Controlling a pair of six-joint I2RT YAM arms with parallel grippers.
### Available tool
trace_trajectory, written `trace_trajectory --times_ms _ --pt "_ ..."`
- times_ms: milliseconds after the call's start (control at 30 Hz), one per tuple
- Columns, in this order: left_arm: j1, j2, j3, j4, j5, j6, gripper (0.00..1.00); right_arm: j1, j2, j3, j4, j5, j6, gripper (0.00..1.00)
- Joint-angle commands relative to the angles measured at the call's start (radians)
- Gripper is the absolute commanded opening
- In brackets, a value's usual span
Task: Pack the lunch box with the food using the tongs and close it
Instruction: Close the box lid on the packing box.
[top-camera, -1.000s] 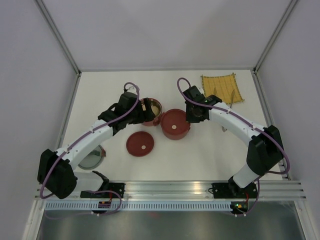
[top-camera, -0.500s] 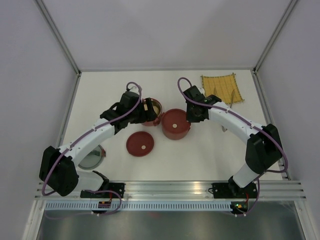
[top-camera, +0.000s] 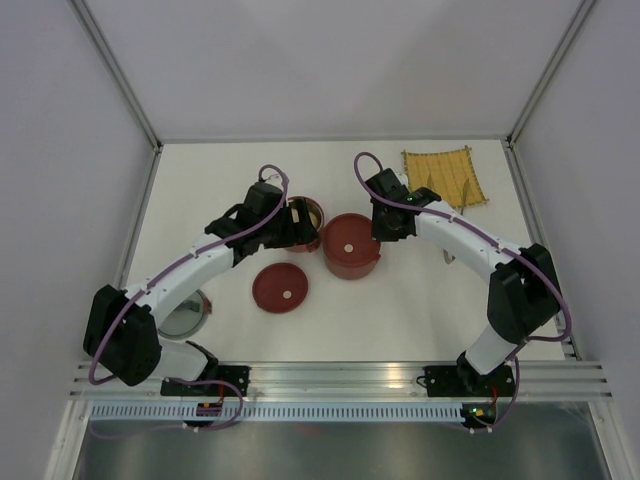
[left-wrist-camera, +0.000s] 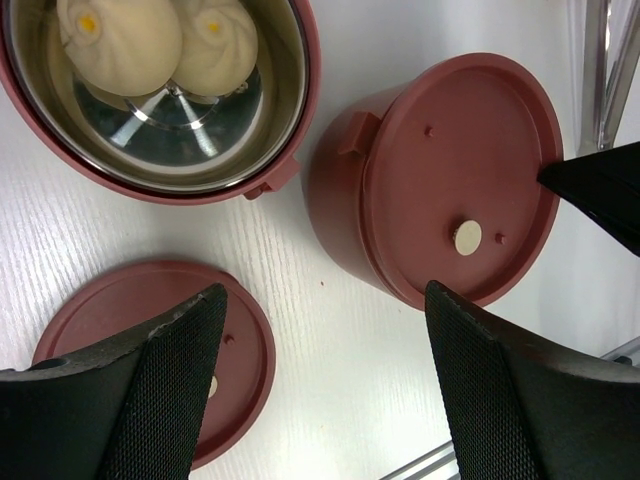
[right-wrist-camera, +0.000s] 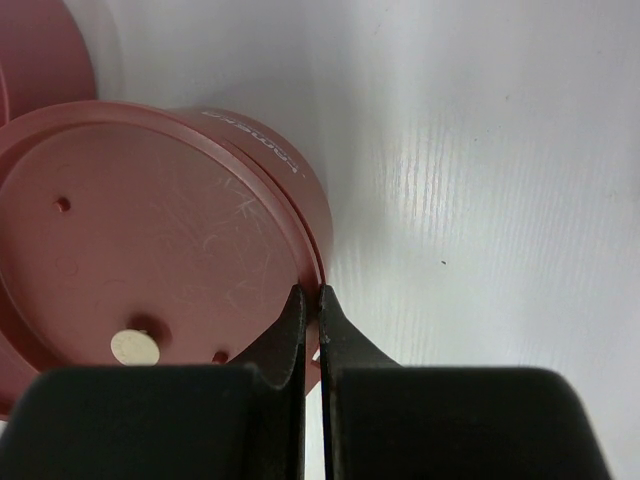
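The lunch box shows as two dark-red bowls. One bowl is open, with two pale buns of the food in its steel inside. The other bowl wears a red lid. A second lid lies loose on the table. My left gripper hangs open above the table between the loose lid and the lidded bowl. My right gripper is shut, its tips at the fitted lid's right rim. Slim silver bars may be the tongs.
A yellow woven mat lies at the back right. A steel-lined round piece with a red rim sits partly under my left arm. White walls and metal posts close in the table on three sides.
My left gripper has shifted a little right towards the open bowl. The right gripper is still at the lidded bowl's rim. Both grippers keep their state.
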Motion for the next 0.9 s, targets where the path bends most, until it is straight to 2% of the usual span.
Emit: trace_trajectory --times_ms 0,500,567,633,867 --pt "0.001 0.013 0.050 0.048 0.044 0.024 0.85 -0.002 0.013 0.029 0.025 -0.012 -0.010 0.00" --pt "0.001 0.048 0.050 0.073 0.058 0.020 0.81 -0.002 -0.009 0.041 -0.045 -0.058 -0.026 0.02" --pt "0.001 0.053 0.050 0.076 0.054 0.020 0.81 -0.002 -0.016 0.037 -0.052 -0.057 -0.027 0.04" --pt "0.001 0.058 0.050 0.077 0.054 0.020 0.81 -0.002 -0.022 0.029 -0.052 -0.030 -0.029 0.11" --pt "0.000 0.082 0.062 0.083 0.064 0.021 0.80 -0.002 -0.013 0.046 -0.035 -0.006 -0.029 0.17"
